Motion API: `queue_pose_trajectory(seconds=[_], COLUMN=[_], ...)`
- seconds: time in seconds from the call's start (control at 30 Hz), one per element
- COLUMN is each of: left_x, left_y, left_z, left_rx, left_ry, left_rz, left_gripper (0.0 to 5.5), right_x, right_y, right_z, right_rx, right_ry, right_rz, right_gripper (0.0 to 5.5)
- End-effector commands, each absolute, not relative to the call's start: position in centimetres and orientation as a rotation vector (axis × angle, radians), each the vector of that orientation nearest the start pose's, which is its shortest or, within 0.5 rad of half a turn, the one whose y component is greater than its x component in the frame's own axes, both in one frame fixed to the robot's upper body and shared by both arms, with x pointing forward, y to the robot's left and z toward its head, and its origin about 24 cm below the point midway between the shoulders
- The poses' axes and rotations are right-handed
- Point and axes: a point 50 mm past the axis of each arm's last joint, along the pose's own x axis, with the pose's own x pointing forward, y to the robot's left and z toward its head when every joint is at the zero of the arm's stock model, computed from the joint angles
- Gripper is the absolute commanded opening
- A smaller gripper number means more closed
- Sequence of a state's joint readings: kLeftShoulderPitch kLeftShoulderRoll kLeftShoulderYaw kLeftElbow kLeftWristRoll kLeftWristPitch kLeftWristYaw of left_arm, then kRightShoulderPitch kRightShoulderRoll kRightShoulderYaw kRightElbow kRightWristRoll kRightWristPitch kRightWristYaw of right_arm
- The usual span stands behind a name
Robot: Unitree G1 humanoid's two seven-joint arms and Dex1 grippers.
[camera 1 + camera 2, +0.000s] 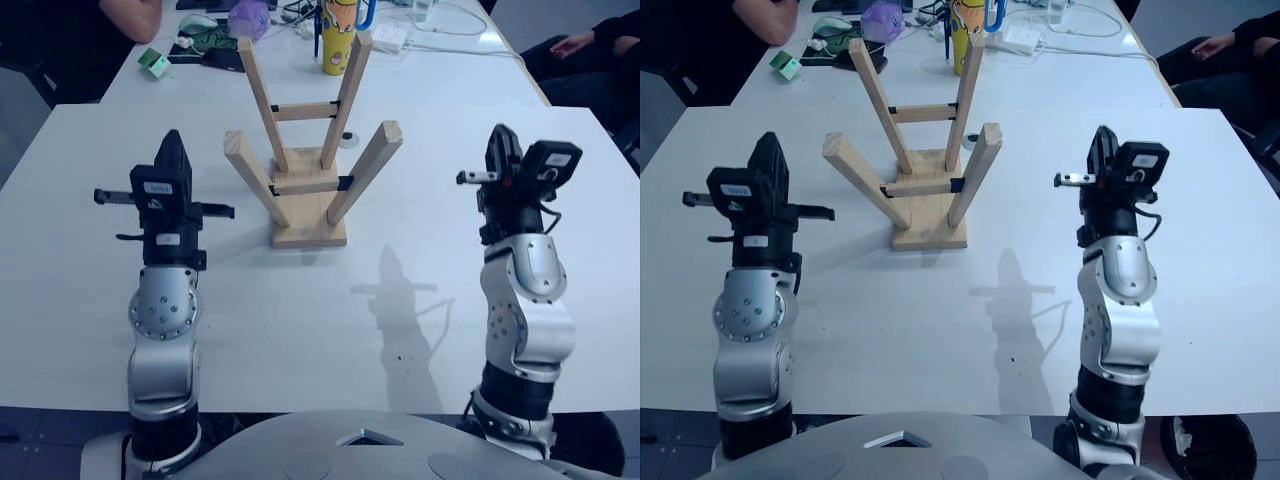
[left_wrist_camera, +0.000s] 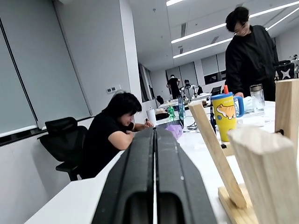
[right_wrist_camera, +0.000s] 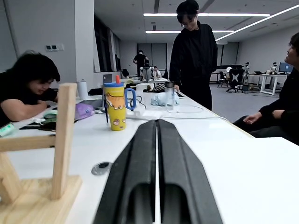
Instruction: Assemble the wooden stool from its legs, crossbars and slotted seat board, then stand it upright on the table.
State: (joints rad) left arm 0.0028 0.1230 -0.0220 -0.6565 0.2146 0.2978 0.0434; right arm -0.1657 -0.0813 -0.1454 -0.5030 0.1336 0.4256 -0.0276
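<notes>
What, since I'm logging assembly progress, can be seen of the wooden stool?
The wooden stool is pale, unfinished-looking wood, assembled and standing upside down. Its seat board lies flat on the white table, four legs splay upward, and two crossbars with dark ends join pairs of legs. It sits mid-table, and only the table touches it.

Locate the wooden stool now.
In the head views the stool stands upside down mid-table, seat board down, legs up, ahead of and between the left pincer and right pincer.

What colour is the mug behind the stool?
The mug is yellow with a blue handle, clearest in the right wrist view.
</notes>
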Motion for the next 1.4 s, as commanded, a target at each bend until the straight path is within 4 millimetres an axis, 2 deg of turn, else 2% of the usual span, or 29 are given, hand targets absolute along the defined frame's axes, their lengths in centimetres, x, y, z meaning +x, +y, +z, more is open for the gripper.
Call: queue_pose_trajectory(seconds=[0.03,0.13,0.3,0.33,0.4,0.43,0.47,0.53,0.63,0.8,0.9,1.03,1.1,1.13,1.17,1.23,1.3,1.4], left_x=[23.5,23.8,23.8,23.9,24.0,24.1,24.2,24.3,24.5,24.4,24.2,24.0,24.4,24.7,24.7,24.7,25.0,25.3], left_y=[15.7,15.5,15.7,14.9,12.6,11.8,11.5,11.6,13.3,16.0,16.9,17.0,15.3,13.4,12.0,11.0,11.7,13.6], left_z=[17.1,16.8,16.7,16.6,16.0,15.5,15.2,15.0,15.0,15.6,16.1,16.7,16.1,15.4,14.8,14.1,14.0,13.9], left_rx=[0.339,0.347,0.358,0.352,0.377,0.385,0.389,0.390,0.423,0.448,0.447,0.428,0.402,0.411,0.427,0.449,0.470,0.497], left_ry=[-0.410,-0.407,-0.406,-0.411,-0.420,-0.394,-0.379,-0.366,-0.345,-0.354,-0.382,-0.432,-0.416,-0.385,-0.359,-0.319,-0.302,-0.272], left_rz=[0.094,0.086,0.089,0.033,-0.119,-0.162,-0.175,-0.168,-0.071,0.107,0.180,0.204,0.082,-0.063,-0.161,-0.221,-0.177,-0.075], left_gripper=[0.01,0.01,0.01,0.01,0.01,0.01,0.01,0.01,0.01,0.01,0.01,0.01,0.01,0.01,0.01,0.01,0.01,0.01], right_x=[27.0,27.2,27.1,27.2,26.8,26.6,26.5,26.6,27.1,27.1,27.1,27.5,27.7,27.8,27.6,27.1,26.9,26.8], right_y=[-16.1,-15.4,-15.5,-14.3,-9.6,-8.3,-7.9,-8.0,-10.9,-15.1,-16.3,-15.8,-14.0,-12.3,-10.8,-9.5,-9.7,-11.4], right_z=[16.9,16.8,17.0,17.3,16.8,15.8,14.9,13.9,13.1,13.9,14.3,15.2,15.5,15.4,14.7,13.6,12.6,11.4], right_rx=[0.088,0.118,0.129,0.140,0.076,0.054,0.038,0.026,-0.030,-0.068,-0.053,-0.017,0.010,-0.042,-0.100,-0.159,-0.160,-0.192], right_ry=[-0.304,-0.305,-0.330,-0.340,-0.274,-0.206,-0.145,-0.080,-0.042,-0.107,-0.140,-0.194,-0.211,-0.190,-0.135,-0.053,0.012,0.078], right_rz=[-0.021,0.003,-0.005,0.092,0.421,0.495,0.514,0.498,0.353,0.096,0.023,0.047,0.176,0.304,0.417,0.530,0.523,0.460], right_gripper=[0.00,0.00,0.00,0.00,0.00,0.00,0.00,0.00,0.00,0.00,0.00,0.00,0.00,0.00,0.00,0.00,0.00,0.00])
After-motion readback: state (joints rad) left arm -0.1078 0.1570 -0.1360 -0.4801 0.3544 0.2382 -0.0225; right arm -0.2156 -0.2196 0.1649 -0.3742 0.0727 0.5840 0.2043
